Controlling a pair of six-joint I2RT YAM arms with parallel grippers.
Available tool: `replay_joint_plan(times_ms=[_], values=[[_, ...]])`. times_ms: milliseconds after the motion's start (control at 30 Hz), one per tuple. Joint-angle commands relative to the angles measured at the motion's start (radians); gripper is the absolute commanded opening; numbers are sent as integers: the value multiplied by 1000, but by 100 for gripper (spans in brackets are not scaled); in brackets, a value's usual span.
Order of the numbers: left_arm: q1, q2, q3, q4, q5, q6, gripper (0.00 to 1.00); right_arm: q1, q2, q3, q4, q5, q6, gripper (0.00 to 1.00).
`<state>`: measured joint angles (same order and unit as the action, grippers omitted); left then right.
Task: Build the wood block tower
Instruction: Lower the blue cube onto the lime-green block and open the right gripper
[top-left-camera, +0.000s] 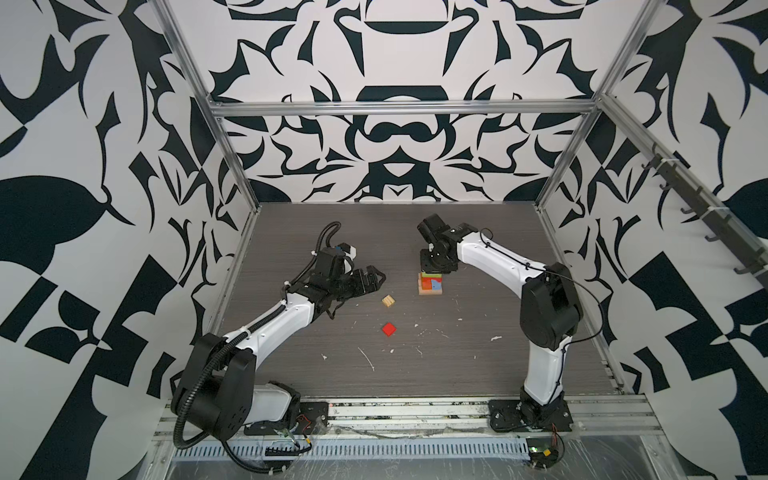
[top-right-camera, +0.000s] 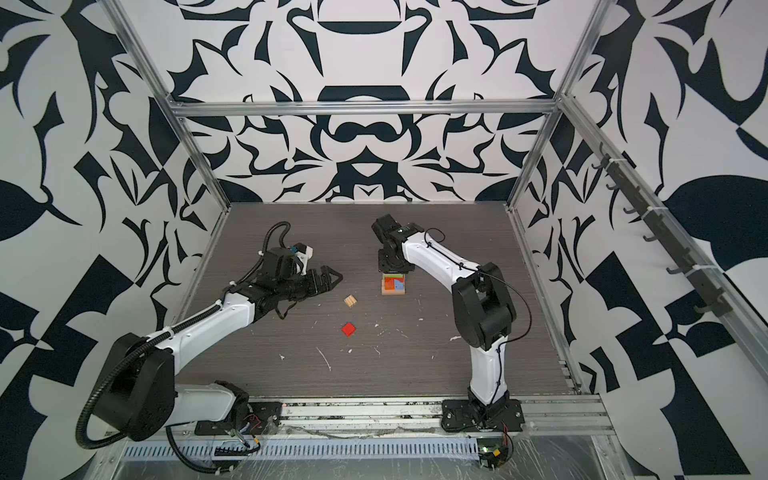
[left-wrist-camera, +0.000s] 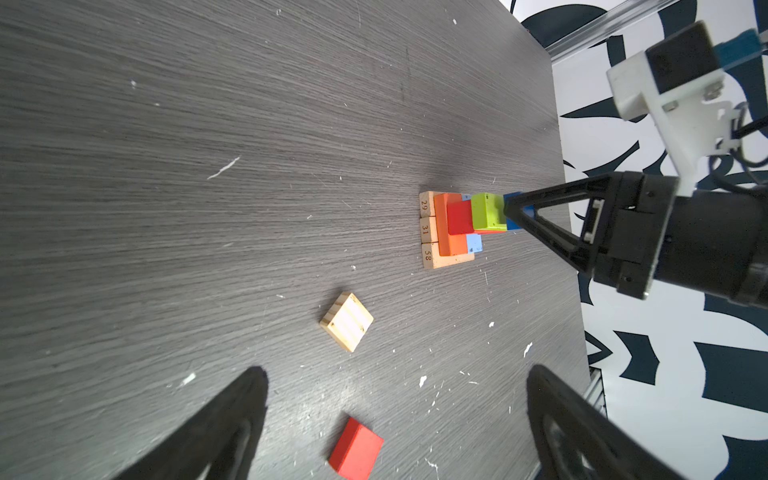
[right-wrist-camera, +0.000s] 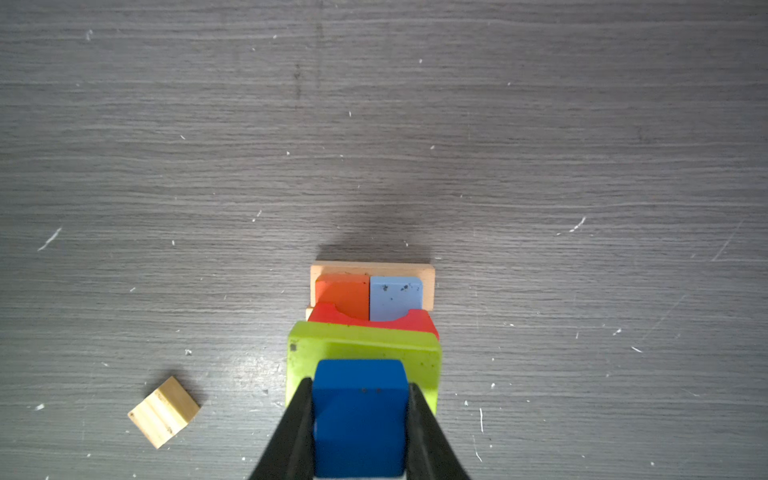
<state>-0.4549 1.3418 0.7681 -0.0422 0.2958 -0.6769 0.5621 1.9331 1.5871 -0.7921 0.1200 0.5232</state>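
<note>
**Left gripper** (top-left-camera: 377, 279): fingers spread wide, nothing between them. It hovers low over the dark grey wood-grain tabletop (top-left-camera: 332, 365), left of the loose pieces and well apart from the stack.

**Loose, not yet placed:**
- A plain tan grooved wooden block (top-left-camera: 388, 301) lies flat and skewed, near the left gripper's right side.
- A flat red wooden block (top-left-camera: 389, 329) lies on the near side of the tan one.

**Wood block tower** (top-left-camera: 430, 284): stands right of centre, right of both loose blocks and slightly farther back. Layers, bottom up:
- tan oblong base blocks (right-wrist-camera: 374, 268)
- orange block (right-wrist-camera: 343, 295) beside light blue block (right-wrist-camera: 395, 297)
- red notched block (right-wrist-camera: 374, 318)
- lime green block (right-wrist-camera: 361, 345)

**Right gripper** (right-wrist-camera: 360, 390): directly above the tower, pointing down. Its fingers (right-wrist-camera: 299, 415) pinch a dark blue wooden cube (right-wrist-camera: 359, 415) by two opposite faces. The cube sits centred between them, over the lime green block. The left wrist view suggests contact, but I cannot confirm it.

**Judgement:** the tower is mostly built and the cube placement is in hand. Remaining work is to release the cube, then add the two loose blocks.
</note>
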Motion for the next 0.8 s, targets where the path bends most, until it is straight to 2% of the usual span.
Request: replay_joint_plan(times_ms=[0, 767], values=[[-4, -21, -14, -9, -1, 4, 99, -2, 0, 36, -10, 13, -3, 21], [-5, -24, -17, -8, 0, 4, 100, -1, 0, 36, -2, 15, -6, 29]])
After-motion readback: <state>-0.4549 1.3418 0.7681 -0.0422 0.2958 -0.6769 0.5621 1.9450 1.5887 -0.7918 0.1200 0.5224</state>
